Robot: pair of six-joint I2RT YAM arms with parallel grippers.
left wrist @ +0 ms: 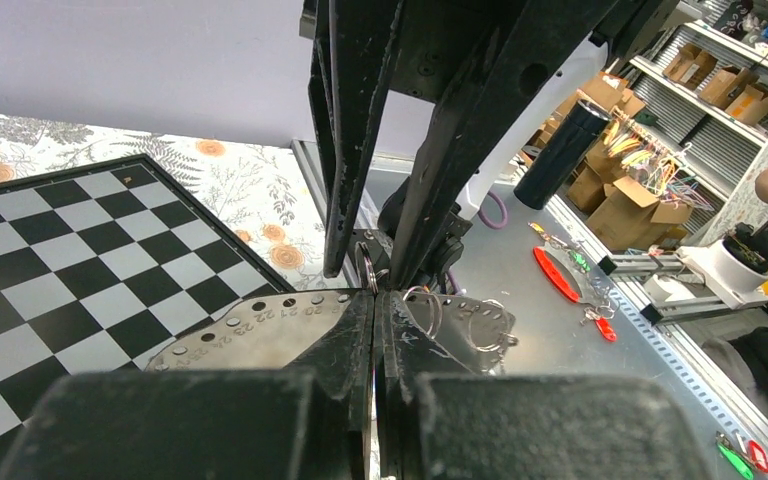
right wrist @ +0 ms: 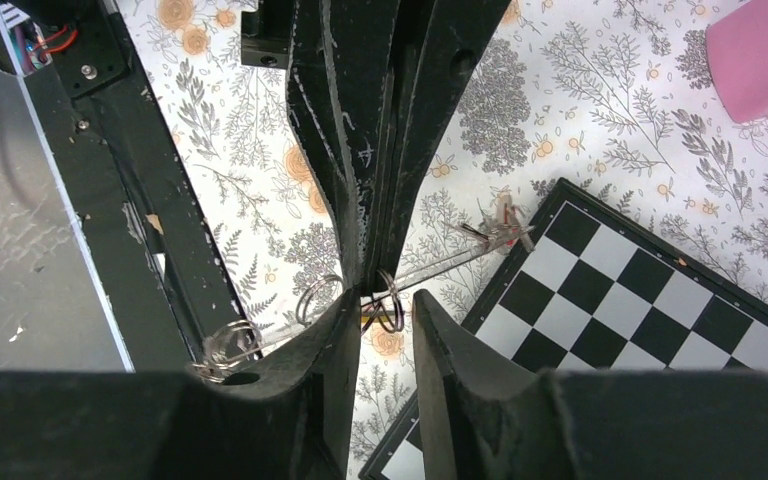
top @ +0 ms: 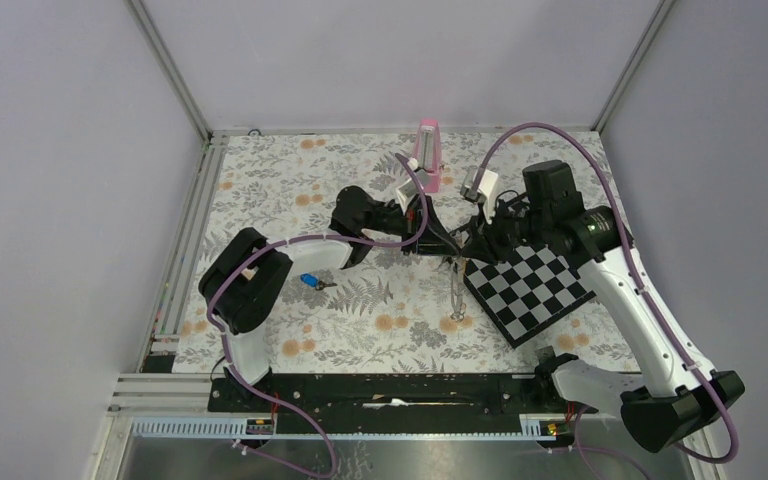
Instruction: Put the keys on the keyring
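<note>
The keyring hangs between my two grippers above the table; its grey plate is held out roughly level beside the checkerboard. In the right wrist view the plate point(right wrist: 440, 262) carries a small red piece and several silver rings. My left gripper point(top: 452, 248) is shut on one ring point(right wrist: 398, 303); its jaws point(left wrist: 375, 300) are pressed together. My right gripper point(top: 468, 247) faces it tip to tip, jaws open point(right wrist: 385, 305) around that ring. The blue key point(top: 310, 281) lies on the cloth to the left. A yellow speck shows at the ring; I cannot tell if it is the yellow key.
A black-and-white checkerboard point(top: 530, 285) lies right of centre under the right arm. A pink metronome-like block point(top: 427, 145) stands at the back wall. Metal rails run along the left and near edges.
</note>
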